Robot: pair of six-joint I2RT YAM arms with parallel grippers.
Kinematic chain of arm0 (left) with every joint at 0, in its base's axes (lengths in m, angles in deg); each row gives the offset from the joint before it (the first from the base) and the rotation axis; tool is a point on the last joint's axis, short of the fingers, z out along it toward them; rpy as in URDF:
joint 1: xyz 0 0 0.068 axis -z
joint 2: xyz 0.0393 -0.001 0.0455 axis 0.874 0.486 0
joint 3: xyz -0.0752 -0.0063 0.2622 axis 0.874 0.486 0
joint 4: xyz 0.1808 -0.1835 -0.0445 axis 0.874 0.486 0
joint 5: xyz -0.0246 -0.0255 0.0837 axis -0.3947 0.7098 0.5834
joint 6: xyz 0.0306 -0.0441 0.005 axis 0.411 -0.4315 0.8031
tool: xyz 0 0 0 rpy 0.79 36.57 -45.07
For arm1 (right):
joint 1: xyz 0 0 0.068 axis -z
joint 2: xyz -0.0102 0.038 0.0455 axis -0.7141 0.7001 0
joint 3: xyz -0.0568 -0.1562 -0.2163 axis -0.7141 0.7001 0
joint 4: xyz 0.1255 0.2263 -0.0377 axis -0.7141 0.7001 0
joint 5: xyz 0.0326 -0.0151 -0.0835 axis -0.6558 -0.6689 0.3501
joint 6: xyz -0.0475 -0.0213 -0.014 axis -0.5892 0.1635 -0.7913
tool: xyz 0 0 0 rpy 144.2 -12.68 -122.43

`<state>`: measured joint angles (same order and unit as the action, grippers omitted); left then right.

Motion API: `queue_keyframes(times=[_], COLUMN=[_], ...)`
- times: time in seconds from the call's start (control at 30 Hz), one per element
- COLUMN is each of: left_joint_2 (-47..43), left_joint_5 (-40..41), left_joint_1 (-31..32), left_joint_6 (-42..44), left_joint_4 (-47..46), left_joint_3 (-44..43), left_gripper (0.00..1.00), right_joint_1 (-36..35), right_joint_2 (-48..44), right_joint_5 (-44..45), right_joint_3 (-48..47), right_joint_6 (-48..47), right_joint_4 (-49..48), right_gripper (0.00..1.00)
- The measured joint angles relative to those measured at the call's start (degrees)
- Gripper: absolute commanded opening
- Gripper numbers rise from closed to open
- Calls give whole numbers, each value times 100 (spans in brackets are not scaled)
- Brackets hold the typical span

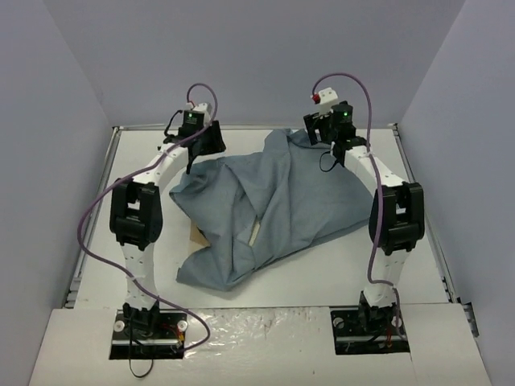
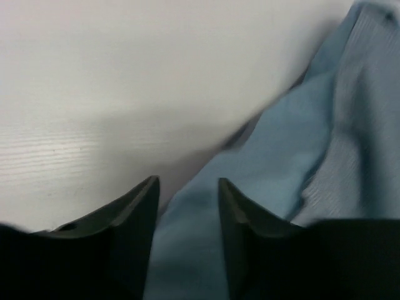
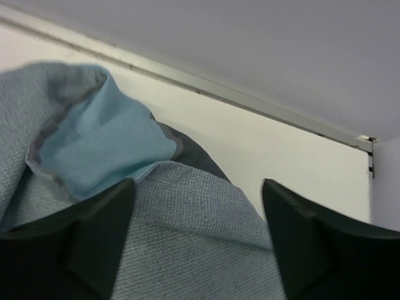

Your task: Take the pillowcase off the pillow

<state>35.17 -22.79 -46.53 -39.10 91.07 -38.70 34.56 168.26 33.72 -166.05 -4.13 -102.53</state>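
Left gripper (image 2: pixel 187 181) fingers (image 2: pixel 134 215) are held narrowly parted at the left edge of the crumpled grey-blue cloth pillowcase (image 1: pixel 298 201), right gripper (image 3: pixel 198 182) spread wide at its far corner, both empty, likely for regrasping; plump cream pillow (image 1: pixel 256 232) is barely glimpsed inside

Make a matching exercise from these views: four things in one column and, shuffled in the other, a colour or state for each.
Things:
1. pillowcase
2. left gripper
3. right gripper
4. table

Colours or states:
a. white
b. jaws wide apart above the cloth
c. grey-blue, crumpled in a heap
d. jaws only narrowly apart at the cloth's edge

Pairs: 1-c, 2-d, 3-b, 4-a.
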Motion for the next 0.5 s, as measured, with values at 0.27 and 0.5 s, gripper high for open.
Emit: queue_keyframes(times=[0.27, 0.5], left_joint_2=[-1576, -4640], left_joint_5=[981, 994], left_joint_1=[-11, 179], left_joint_6=[673, 428], left_joint_4=[-94, -107], left_joint_3=[-348, 1287], left_gripper=[94, 95], right_joint_1=[680, -457], right_joint_2=[-1709, -2922], right_joint_5=[-2455, -4103], right_joint_3=[11, 1152], right_joint_6=[350, -1572], right_joint_4=[553, 1589], right_gripper=[92, 96])
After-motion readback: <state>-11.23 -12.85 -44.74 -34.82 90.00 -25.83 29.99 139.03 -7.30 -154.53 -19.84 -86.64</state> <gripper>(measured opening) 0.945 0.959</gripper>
